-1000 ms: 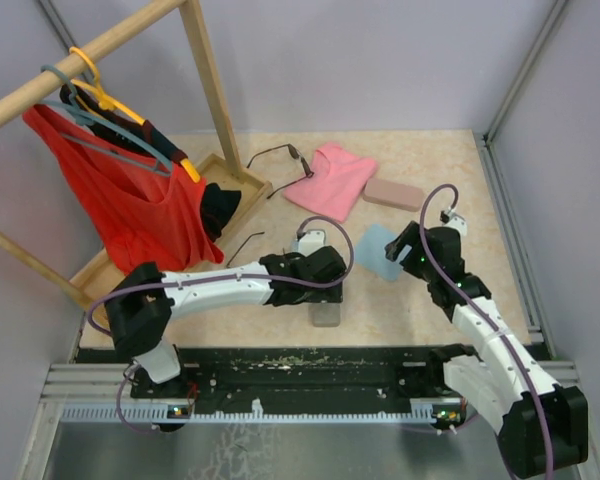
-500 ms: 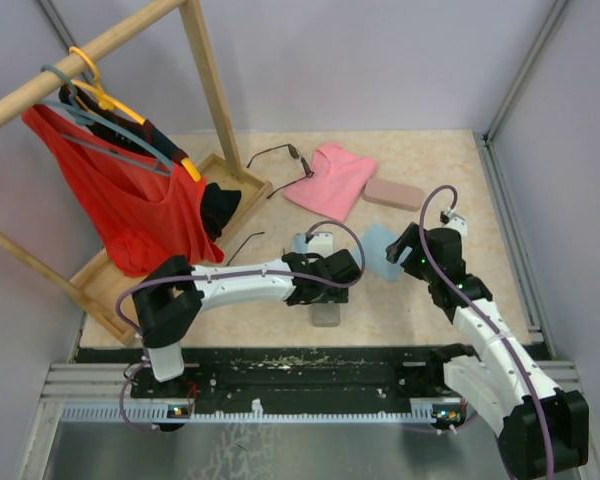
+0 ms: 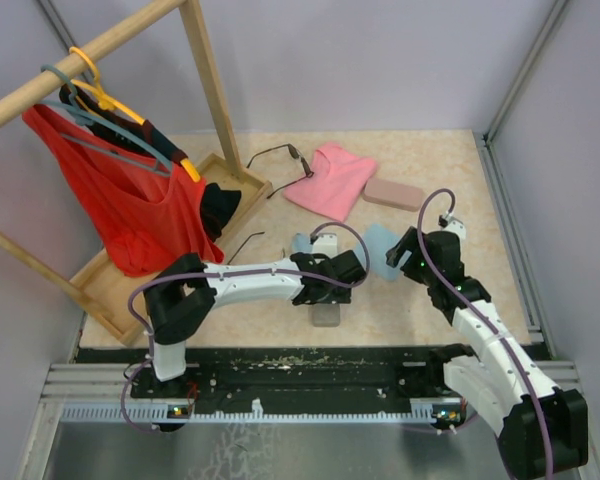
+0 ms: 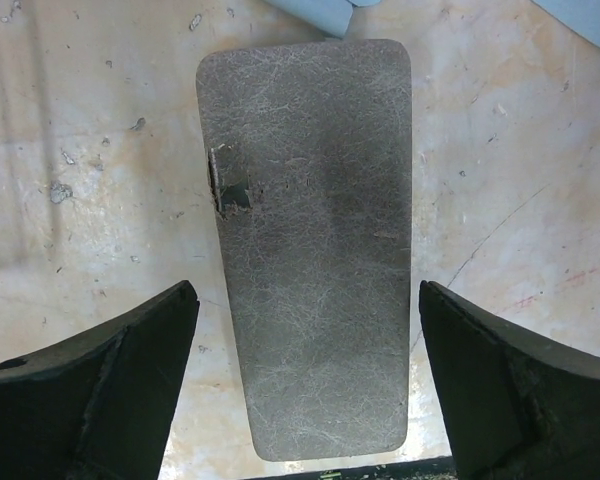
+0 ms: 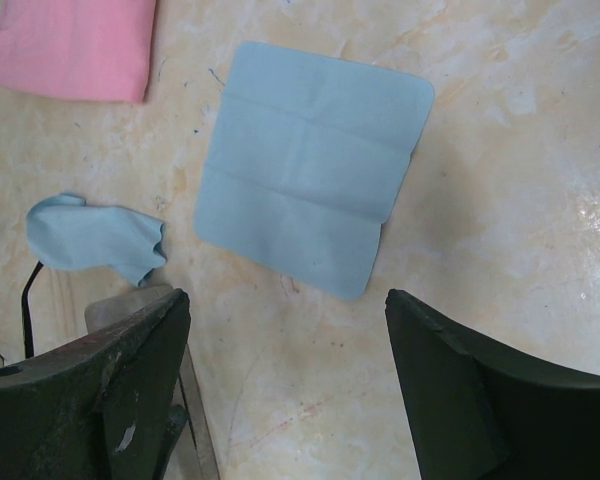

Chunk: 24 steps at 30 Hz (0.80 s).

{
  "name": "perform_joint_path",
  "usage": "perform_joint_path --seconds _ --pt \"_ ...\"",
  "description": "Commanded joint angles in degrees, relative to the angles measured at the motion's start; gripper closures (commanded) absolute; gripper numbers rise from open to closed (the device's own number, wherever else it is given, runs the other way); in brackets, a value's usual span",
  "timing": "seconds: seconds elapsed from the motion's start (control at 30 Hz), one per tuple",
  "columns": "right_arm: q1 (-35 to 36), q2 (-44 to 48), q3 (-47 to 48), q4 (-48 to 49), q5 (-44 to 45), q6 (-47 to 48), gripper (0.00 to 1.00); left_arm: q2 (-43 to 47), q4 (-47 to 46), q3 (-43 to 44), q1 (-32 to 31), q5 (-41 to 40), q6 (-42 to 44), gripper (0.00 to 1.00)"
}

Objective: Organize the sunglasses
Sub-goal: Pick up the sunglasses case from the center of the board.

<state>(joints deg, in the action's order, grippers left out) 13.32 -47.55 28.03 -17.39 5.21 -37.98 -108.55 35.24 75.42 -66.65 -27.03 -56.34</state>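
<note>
One pair of sunglasses lies open at the back, left of a pink cloth. A second thin dark pair of sunglasses lies by the wooden rack base. My left gripper hangs open over a grey case that lies lengthwise between its fingers, apart from both. My right gripper is open above bare table, just short of a folded light-blue cloth.
A crumpled light-blue cloth lies left of the folded one. A pink case sits at the back right. A wooden rack with a red shirt on hangers fills the left side. Walls close in the table's sides.
My left arm has lowered its open gripper towards the grey case. The right arm has hardly moved.
</note>
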Motion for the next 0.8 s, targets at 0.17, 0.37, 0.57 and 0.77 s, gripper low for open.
perform_joint_path --seconds 0.17,0.37,0.57,0.77 --pt "-0.08 1.41 0.45 1.22 0.31 0.79 0.21 -1.62 1.07 2.19 -0.26 -0.48 0.01 0.13" --pt "-0.06 2.0 0.29 0.95 0.43 0.73 0.21 -1.04 1.16 2.12 -0.31 -0.81 0.5 0.23" --pt "-0.06 2.41 0.42 0.54 0.63 0.75 0.21 -0.06 1.14 1.84 -0.31 -1.19 1.2 0.35" --pt "-0.06 5.03 1.25 -0.46 0.91 1.12 0.22 4.46 0.49 1.66 -0.19 -1.27 4.59 0.55"
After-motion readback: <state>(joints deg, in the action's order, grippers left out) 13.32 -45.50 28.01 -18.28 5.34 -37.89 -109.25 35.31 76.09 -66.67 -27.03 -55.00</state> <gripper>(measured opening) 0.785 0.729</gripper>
